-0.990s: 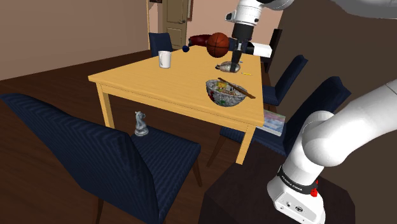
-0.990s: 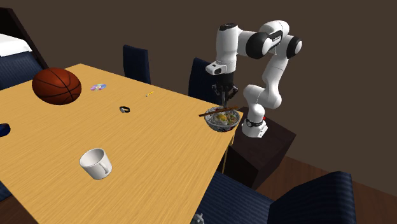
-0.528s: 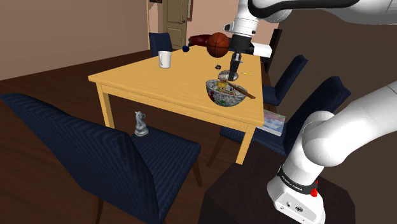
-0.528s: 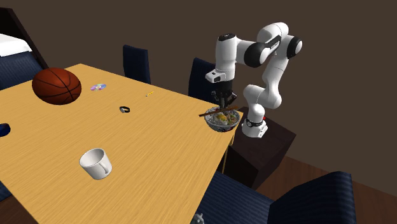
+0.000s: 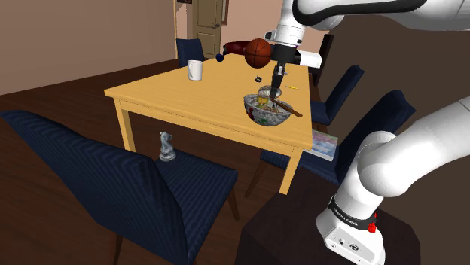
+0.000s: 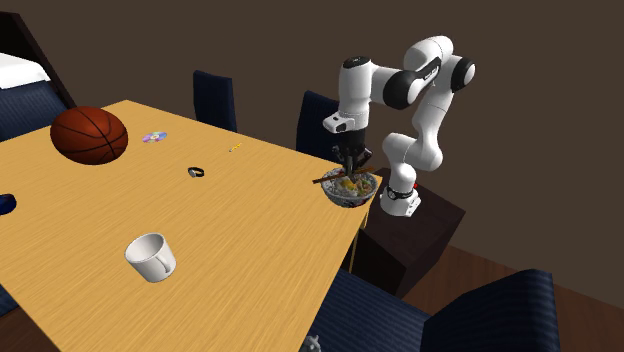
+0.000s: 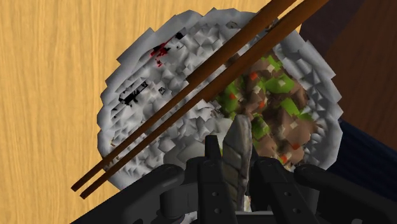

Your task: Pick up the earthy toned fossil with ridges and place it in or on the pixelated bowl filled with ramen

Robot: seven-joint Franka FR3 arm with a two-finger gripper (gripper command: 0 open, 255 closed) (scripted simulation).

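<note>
End effector (image 7: 236, 162): pinching ridged grey-brown fossil (image 7: 239, 141) between its fingers.
Fossil: held edge-on just over ramen bowl (image 7: 127, 111), beside bowl's chopsticks (image 7: 184, 97).
Ramen bowl: near table (image 7: 44, 95) edge.

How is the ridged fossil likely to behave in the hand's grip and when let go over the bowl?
The fossil looks rigid: it shows no bending between the fingers of the hand. Its ridges probably help against slipping. Being thin and held on edge, it would likely tip flat onto the ramen in the bowl.
</note>
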